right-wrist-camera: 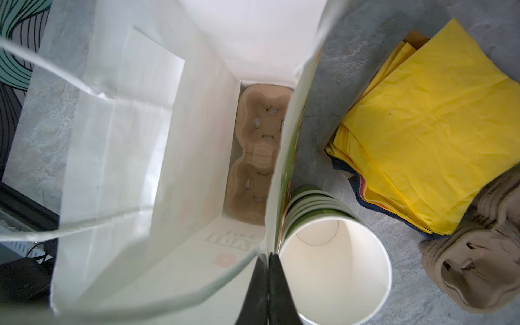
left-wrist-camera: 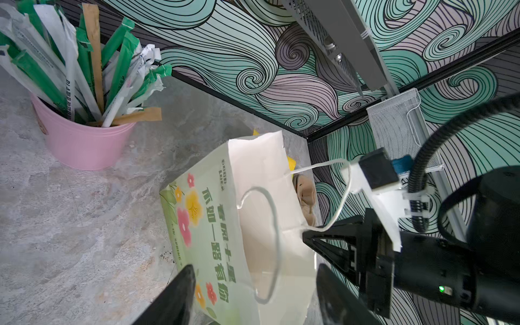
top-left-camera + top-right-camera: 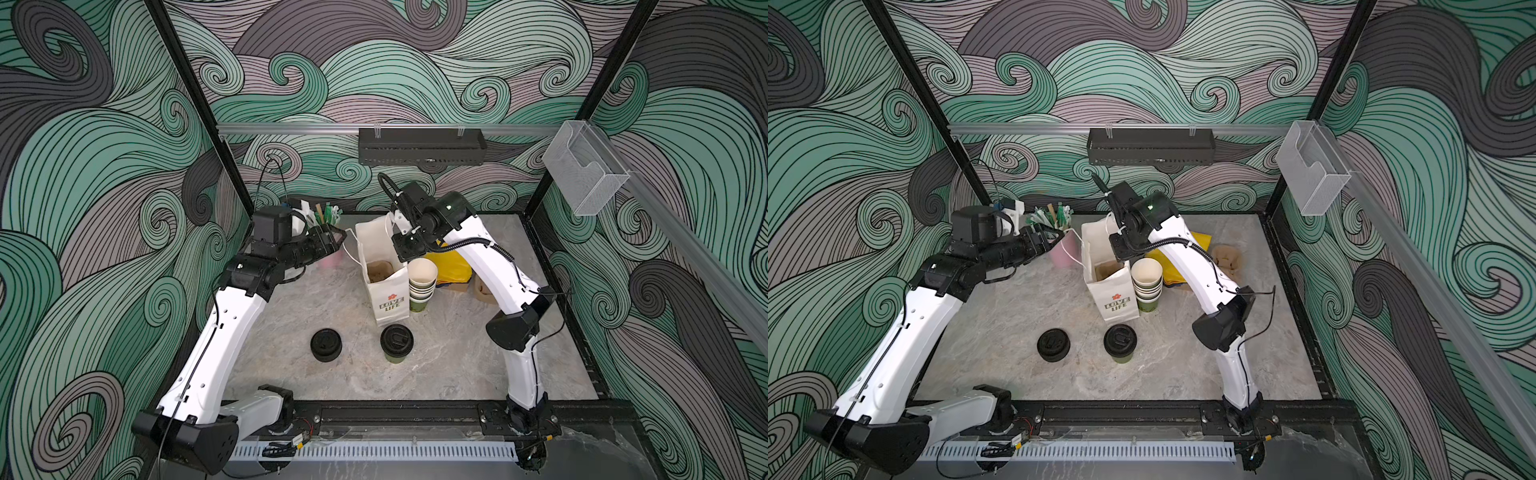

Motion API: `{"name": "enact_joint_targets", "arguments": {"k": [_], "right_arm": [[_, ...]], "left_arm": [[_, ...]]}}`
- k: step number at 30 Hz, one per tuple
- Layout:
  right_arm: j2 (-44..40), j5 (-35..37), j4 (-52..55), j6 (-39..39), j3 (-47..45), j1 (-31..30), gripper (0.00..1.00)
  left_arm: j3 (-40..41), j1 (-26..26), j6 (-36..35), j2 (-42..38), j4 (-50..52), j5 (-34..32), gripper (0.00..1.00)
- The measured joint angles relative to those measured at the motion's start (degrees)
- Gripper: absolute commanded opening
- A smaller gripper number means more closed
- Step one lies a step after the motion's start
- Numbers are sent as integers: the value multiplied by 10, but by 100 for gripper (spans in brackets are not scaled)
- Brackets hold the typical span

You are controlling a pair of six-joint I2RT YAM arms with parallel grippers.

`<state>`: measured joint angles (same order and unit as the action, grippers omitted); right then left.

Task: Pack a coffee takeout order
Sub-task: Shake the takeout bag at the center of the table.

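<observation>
Your left gripper (image 2: pixel 254 270): jaws apart, holding nothing, around paper bag (image 2: pixel 213 225) handle | right gripper (image 1: pixel 268 281): closed on bag rim | pulp carrier (image 1: pixel 259 157): on bag bottom | lidded cup (image 3: pixel 396 343): on table (image 3: pixel 457 365), before bag

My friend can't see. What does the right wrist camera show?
Looking down into an open white paper bag with a tan cup carrier at its bottom. The shut right gripper pinches the bag's top. Outside sit stacked green cups and yellow napkins.

Matt white paper bag (image 1: pixel 126 140); rough tan pulp carrier (image 1: pixel 250 174); crinkled thin yellow sheets (image 1: pixel 436 126); smooth black plastic lid (image 3: pixel 397 338).
</observation>
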<state>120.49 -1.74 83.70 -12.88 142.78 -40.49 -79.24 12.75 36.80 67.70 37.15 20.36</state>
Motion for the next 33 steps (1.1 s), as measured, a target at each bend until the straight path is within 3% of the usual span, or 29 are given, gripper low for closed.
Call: {"name": "enact_joint_targets", "arguments": {"k": [7,8,10,13,17,22,33], "right_arm": [[32,-48,-3,26,29,16,0],[30,-47,-3,26,29,15,4],[27,-46,-3,22,28,15,28],[21,-33,-2,12,23,13,46],[6,-6,0,-10,6,12,62],[-25,18,1,-37,-5,3,81],[-118,66,32,-107,5,-112,83]], "left_arm": [[-23,0,1,44,12,0,67],[-27,0,0,51,14,0,64],[-36,0,-1,64,19,0,57],[-49,0,-2,80,23,1,44],[-54,0,1,95,23,7,19],[-53,0,10,96,23,13,0],[-16,0,40,43,23,18,0]]}}
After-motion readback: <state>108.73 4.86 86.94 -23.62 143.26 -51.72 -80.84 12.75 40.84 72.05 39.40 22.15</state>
